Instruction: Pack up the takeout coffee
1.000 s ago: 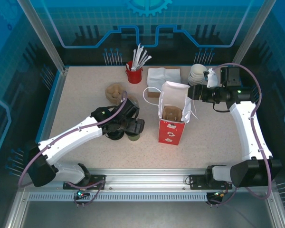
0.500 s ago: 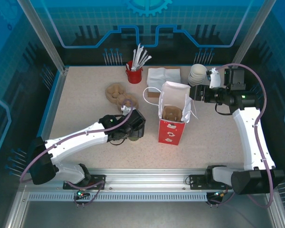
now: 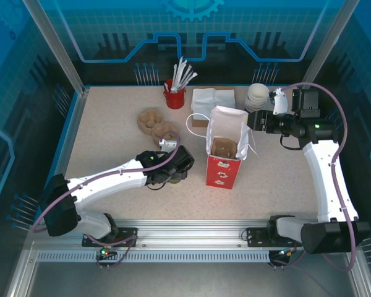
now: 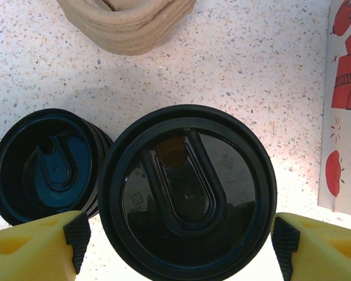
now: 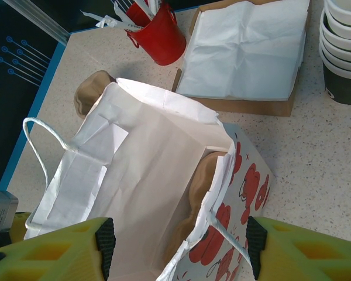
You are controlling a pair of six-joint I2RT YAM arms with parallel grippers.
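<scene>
The takeout coffee (image 4: pixel 187 193) stands on the table, seen from straight above in the left wrist view: a round black lid with a sip hole. My left gripper (image 4: pixel 180 240) is open and straddles it, one black pad (image 4: pixel 77 237) left of the lid and the other (image 4: pixel 284 240) right of it. Whether the pads touch the cup wall under the lid is hidden. In the top view my left gripper (image 3: pixel 173 168) covers the cup. The red-and-white paper bag (image 3: pixel 224 154) stands open at mid-table. My right gripper (image 5: pixel 178 240) hovers open over the bag's right rim (image 5: pixel 222 175).
A squat stack of black lids (image 4: pixel 47 167) sits right beside the coffee. Brown pulp carriers (image 3: pixel 153 122) lie behind, and another sits inside the bag (image 5: pixel 205 181). At the back stand a red cup of stirrers (image 3: pixel 175 96), napkins (image 3: pixel 213 99) and stacked cups (image 3: pixel 258 96).
My left gripper has come down over the coffee and its jaws have narrowed around it. The right arm rose slightly, then held still over the bag.
</scene>
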